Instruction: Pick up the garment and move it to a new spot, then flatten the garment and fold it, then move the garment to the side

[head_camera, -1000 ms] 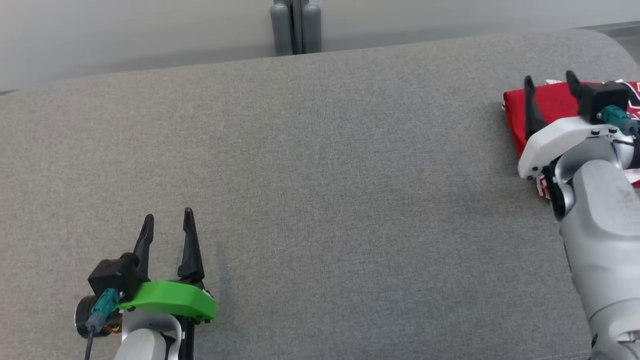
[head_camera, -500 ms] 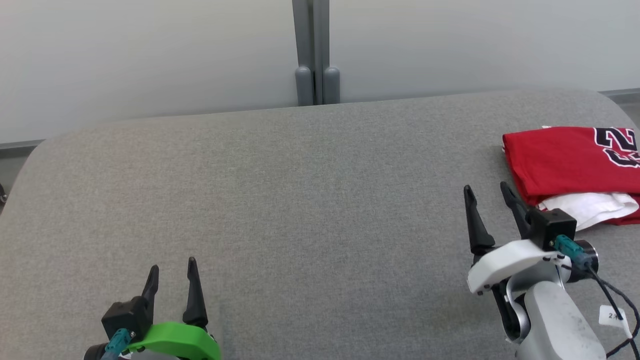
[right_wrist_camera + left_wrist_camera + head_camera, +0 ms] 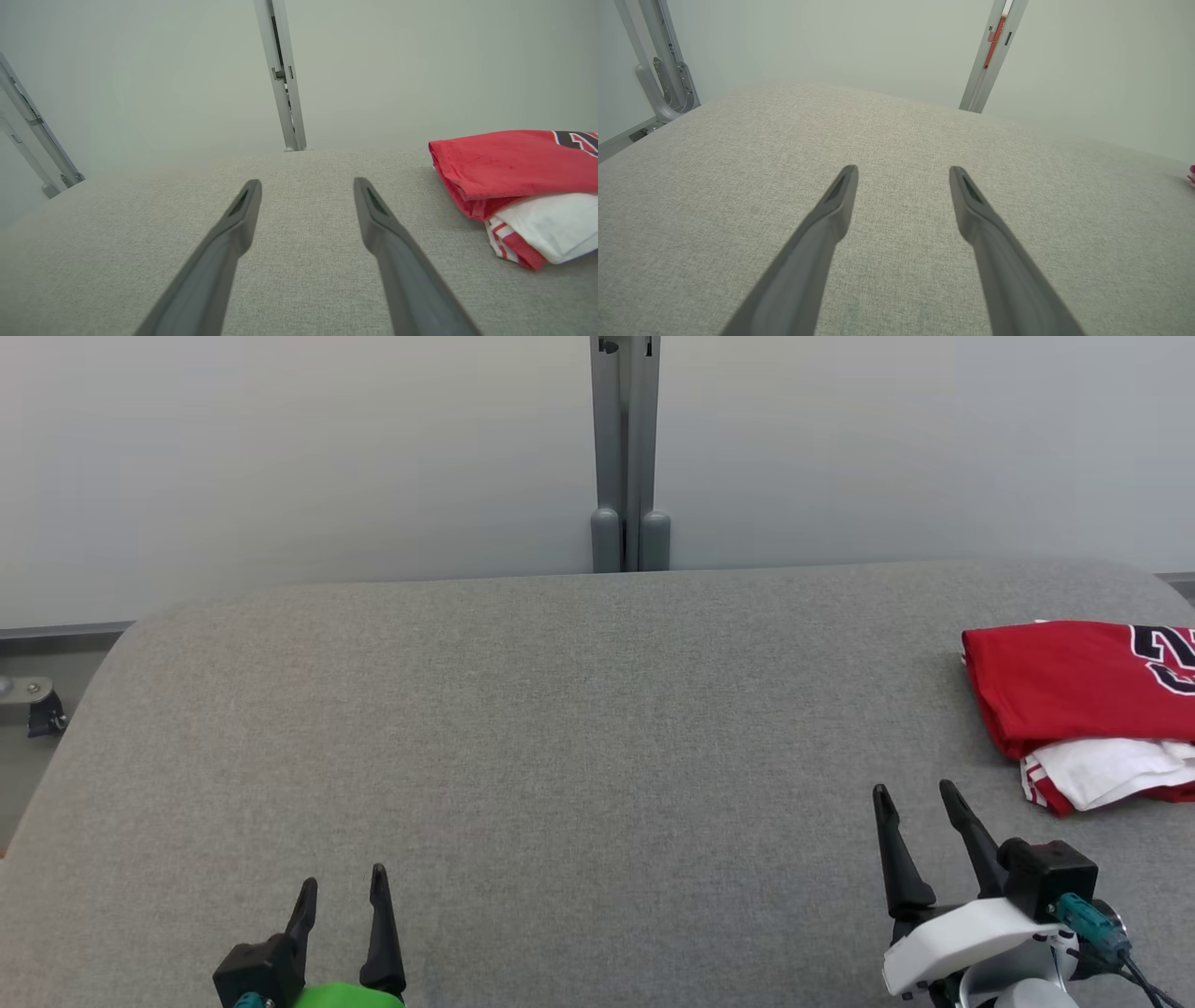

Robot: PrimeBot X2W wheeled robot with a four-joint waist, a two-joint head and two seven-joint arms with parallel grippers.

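The garment (image 3: 1064, 686) is a red jersey with dark lettering and a white layer, lying folded at the right end of the grey upholstered surface (image 3: 560, 728). It also appears at the right of the right wrist view as the garment (image 3: 509, 163). My right gripper (image 3: 915, 793) is open near the front edge, left of and in front of the garment, touching nothing; its open fingers frame bare fabric at the right gripper (image 3: 307, 182). My left gripper (image 3: 341, 887) is open at the lower left, empty, seen again as the left gripper (image 3: 903, 168).
A pale wall with a grey upright post (image 3: 627, 457) stands behind the surface. The surface's rounded left corner (image 3: 121, 644) drops off beside a metal bracket (image 3: 33, 705). A grey frame rail (image 3: 663, 79) stands at the far left.
The right gripper has drawn back from over the garment toward the front edge, leaving it lying folded. The head camera has tilted up, so the whole scene sits lower.
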